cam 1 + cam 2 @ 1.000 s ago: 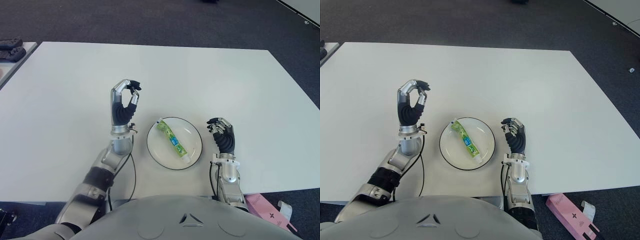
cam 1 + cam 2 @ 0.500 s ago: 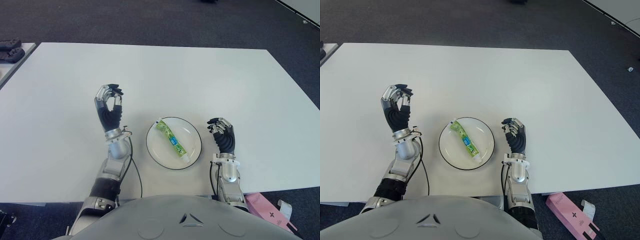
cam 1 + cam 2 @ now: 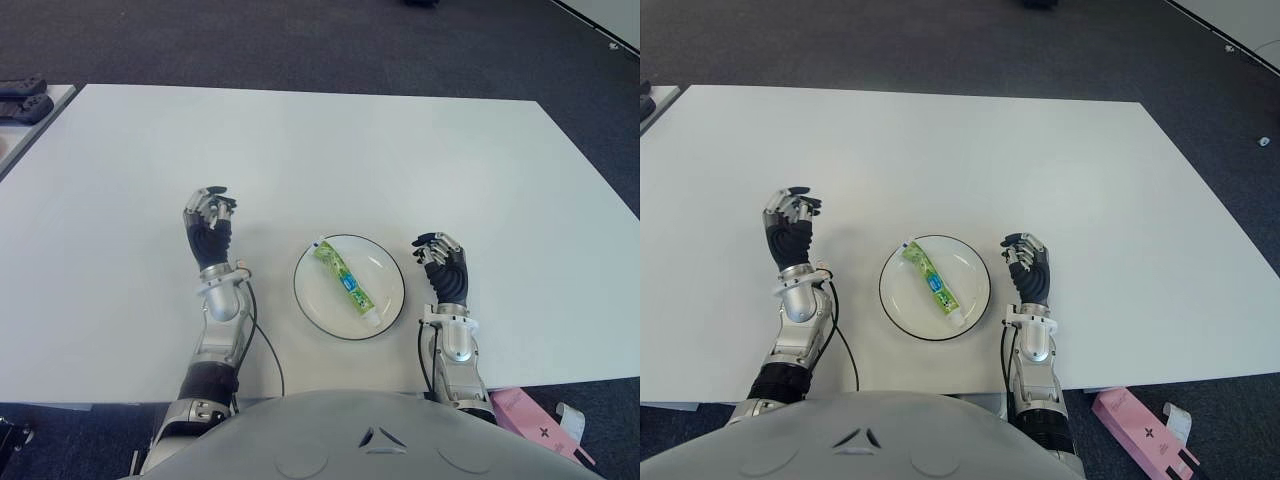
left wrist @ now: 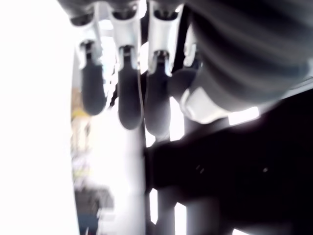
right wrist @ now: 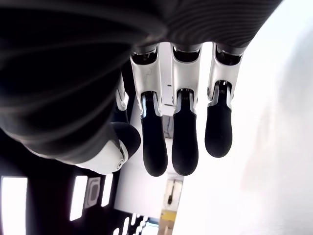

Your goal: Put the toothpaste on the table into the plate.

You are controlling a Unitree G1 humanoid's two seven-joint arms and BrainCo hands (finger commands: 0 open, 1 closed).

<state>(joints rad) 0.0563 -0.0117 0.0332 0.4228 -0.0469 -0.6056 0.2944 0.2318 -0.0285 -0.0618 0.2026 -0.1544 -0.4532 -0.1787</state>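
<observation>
At the far left edge, beyond the white counter (image 3: 400, 140), a second table (image 3: 18, 118) carries some dark items too small to identify. Over the counter's left half, the left hand (image 3: 207, 230) is held roughly level, pointing forward, to the left of the plate and clear of it. Its fingers (image 4: 124, 93) hang loosely bent and close together, with nothing between them. A black cable (image 3: 262, 345) runs from the wrist back toward the robot's body.

Near the counter's front edge, between the two hands, sits a white plate (image 3: 386, 270) with a dark rim. The toothpaste (image 3: 346, 282) lies inside it: a green tube with a blue patch in the middle, set diagonally across the plate, its white cap end toward the robot and to the right.

Just right of the plate, the right hand (image 3: 443, 268) is also level, pointing forward, its fingers (image 5: 185, 132) relaxed, slightly bent and empty.

Below the counter's right front corner, a pink box (image 3: 535, 422) lies on the dark floor (image 3: 330, 45).
</observation>
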